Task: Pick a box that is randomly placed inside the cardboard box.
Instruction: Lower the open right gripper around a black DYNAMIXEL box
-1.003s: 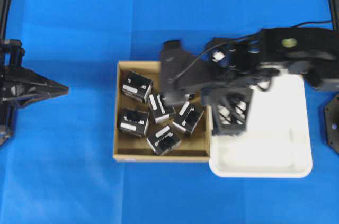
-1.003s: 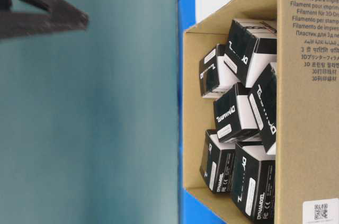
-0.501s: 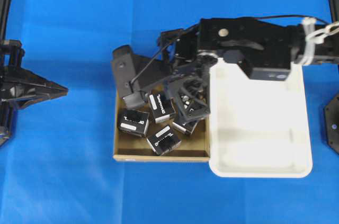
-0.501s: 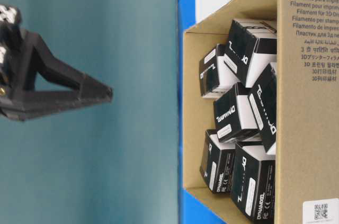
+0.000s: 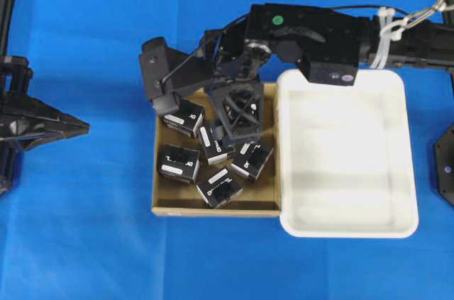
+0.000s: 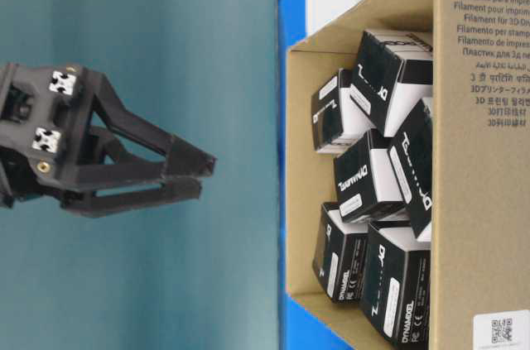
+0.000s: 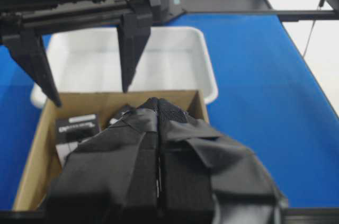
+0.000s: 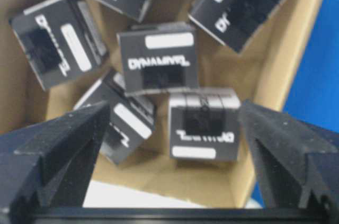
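I'm hovering my right gripper (image 8: 172, 144) over the cardboard box (image 5: 162, 204), jaws spread wide and holding nothing. Small black cartons are lying loose on its floor, none picked yet. In the right wrist view the box (image 8: 204, 123) I'm judging the likeliest target is sitting straight below, between my two fingers, upright, label strip along its near edge; its long axis is running roughly across the gap, so I'm probably needing a straight drop, maybe a slight wrist turn. Neighbours are crowding it closely, risking a snag. My left gripper (image 7: 158, 144) is pressed closed, empty, parked well off to the left of the carton, so my right is nearer.
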Tool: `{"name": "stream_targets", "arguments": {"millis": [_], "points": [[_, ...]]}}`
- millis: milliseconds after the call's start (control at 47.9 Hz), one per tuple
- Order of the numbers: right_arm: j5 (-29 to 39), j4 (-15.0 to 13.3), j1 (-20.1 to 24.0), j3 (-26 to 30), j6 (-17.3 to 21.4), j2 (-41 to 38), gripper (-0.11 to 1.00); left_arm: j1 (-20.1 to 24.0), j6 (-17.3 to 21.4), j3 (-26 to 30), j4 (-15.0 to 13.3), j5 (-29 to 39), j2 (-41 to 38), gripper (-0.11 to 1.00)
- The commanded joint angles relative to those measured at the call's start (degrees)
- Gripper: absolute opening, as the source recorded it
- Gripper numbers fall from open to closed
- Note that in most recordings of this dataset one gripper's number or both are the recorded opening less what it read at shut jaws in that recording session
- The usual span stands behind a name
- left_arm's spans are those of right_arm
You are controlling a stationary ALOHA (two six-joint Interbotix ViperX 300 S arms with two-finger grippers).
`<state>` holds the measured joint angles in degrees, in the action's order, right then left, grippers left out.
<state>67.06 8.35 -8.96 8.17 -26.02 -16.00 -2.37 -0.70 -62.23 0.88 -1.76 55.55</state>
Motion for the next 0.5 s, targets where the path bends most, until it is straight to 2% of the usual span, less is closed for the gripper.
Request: {"name": "stream_targets", "arguments": {"millis": [0,480], "points": [[-0.44,0.79,-0.09,0.44,-0.35,-1.05,1.0,-0.09,-0.09,1.58,0.09,-0.35,-0.62,-0.06],[-3.96,0.79,-0.62,-2.72,-0.53,-5.8,1.0,-0.18,0.0,1.58,0.18,-0.26,-0.62,-0.06]]}}
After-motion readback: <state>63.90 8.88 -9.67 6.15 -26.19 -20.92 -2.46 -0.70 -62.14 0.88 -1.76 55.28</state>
